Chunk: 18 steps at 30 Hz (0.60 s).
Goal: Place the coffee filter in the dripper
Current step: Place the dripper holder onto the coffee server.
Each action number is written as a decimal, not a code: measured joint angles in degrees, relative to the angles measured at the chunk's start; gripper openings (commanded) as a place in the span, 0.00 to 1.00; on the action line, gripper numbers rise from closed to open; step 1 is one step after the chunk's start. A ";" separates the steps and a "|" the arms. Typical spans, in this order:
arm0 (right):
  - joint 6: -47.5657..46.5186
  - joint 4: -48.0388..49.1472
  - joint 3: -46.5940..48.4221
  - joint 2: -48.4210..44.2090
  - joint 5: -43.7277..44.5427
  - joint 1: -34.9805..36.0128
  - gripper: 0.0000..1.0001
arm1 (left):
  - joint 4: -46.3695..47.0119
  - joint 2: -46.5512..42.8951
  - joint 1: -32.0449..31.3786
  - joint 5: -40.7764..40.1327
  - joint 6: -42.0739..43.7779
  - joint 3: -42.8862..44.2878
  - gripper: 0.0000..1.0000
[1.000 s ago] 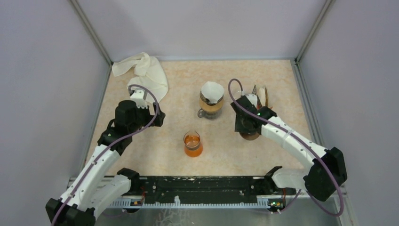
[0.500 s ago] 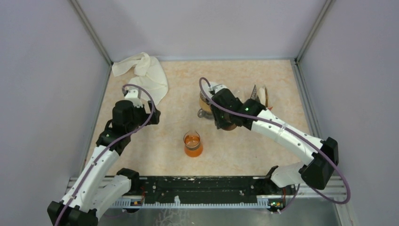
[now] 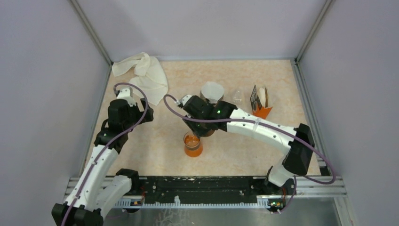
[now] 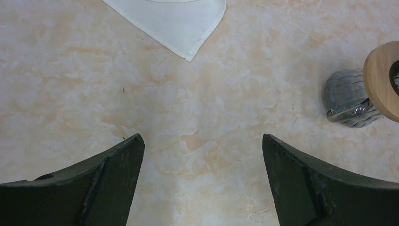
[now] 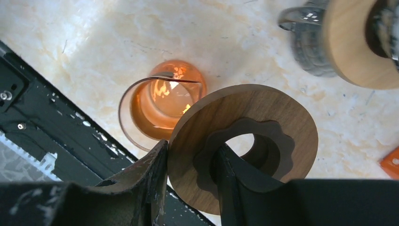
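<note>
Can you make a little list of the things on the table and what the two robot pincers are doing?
left pincer: open, empty, over the table
right pincer: pinching a wooden ring
wooden ring: held close to the orange beaker
coffee filter: white, sitting on the glass dripper
cloth: far left corner
orange packet: far right side

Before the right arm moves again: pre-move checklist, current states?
1. Right gripper clamped on the wooden ring, one finger through its hole: ok.
2. Ring clear of the orange beaker: cannot tell; they overlap in the wrist view.
3. Left gripper open and empty: ok.
4. Coffee filter seated in a dripper: cannot tell.
5. Cloth apart from the left fingers: ok.
</note>
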 measured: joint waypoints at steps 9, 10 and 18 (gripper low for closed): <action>-1.75 -0.44 3.48 6.34 -2.45 5.40 0.15 | 0.02 0.02 2.14 1.95 -0.20 -0.04 0.99; -1.92 -0.48 4.02 7.06 -2.58 5.68 0.16 | 0.02 0.02 2.32 2.16 -0.22 -0.04 0.99; -2.54 -0.63 5.18 10.64 -2.93 6.88 0.18 | 0.17 0.24 3.30 3.98 -0.22 -0.04 0.99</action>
